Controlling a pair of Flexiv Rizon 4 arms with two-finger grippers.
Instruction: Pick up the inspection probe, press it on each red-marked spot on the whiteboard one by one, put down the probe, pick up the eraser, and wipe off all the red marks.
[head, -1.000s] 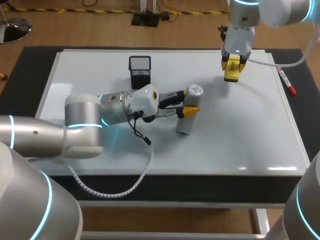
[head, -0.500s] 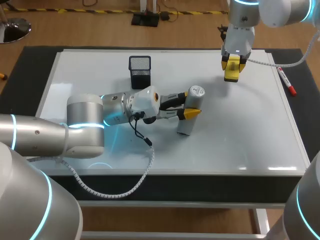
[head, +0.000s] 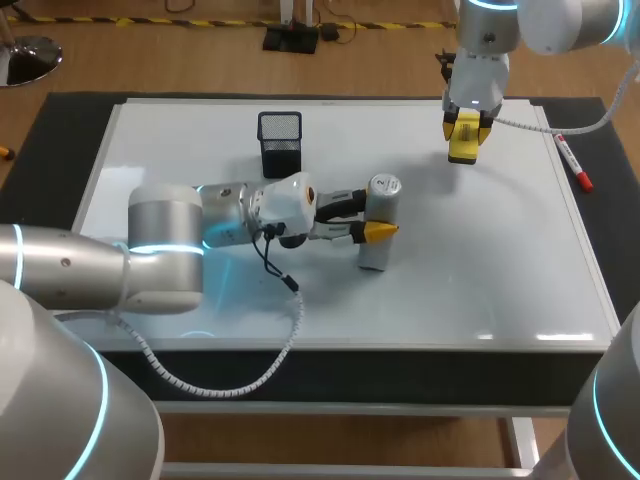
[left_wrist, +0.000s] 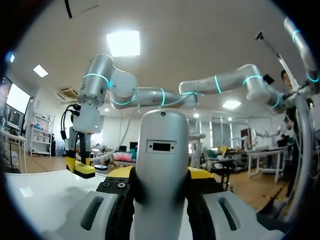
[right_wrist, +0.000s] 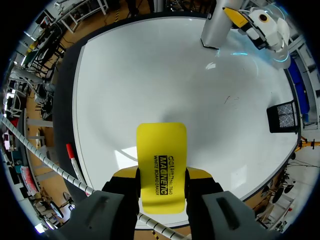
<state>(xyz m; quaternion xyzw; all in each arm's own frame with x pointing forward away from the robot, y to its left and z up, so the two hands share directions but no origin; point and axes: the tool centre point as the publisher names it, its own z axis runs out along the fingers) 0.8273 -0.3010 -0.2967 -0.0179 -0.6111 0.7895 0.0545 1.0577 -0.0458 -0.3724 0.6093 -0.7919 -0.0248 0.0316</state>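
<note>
Near the centre of the whiteboard (head: 480, 260), on the surface: the inspection probe (head: 376, 250), a silver cylinder, upright, foot apparently resting on the white. Clenched from two sides by the yellow-tipped fingers of the left gripper (head: 372, 212), reaching in low from 9 o'clock.

Toward 1 o'clock from the probe, over the board's far part: the right gripper (head: 465, 135), pointing down, fingers grasping the yellow eraser (head: 463, 150), apparently just clear of the board.

At about 10 o'clock from the probe, well apart: a black mesh holder (head: 280, 142). Along the board's right border, near 2 o'clock: a red marker (head: 573, 165), lying flat.

Small, thin reddish marks to be made out on the white.

Judged from that: probing at or near its end, probe not yet put down, eraser already picked up. Left to do: set the probe aside, then wipe off any remaining red.
</note>
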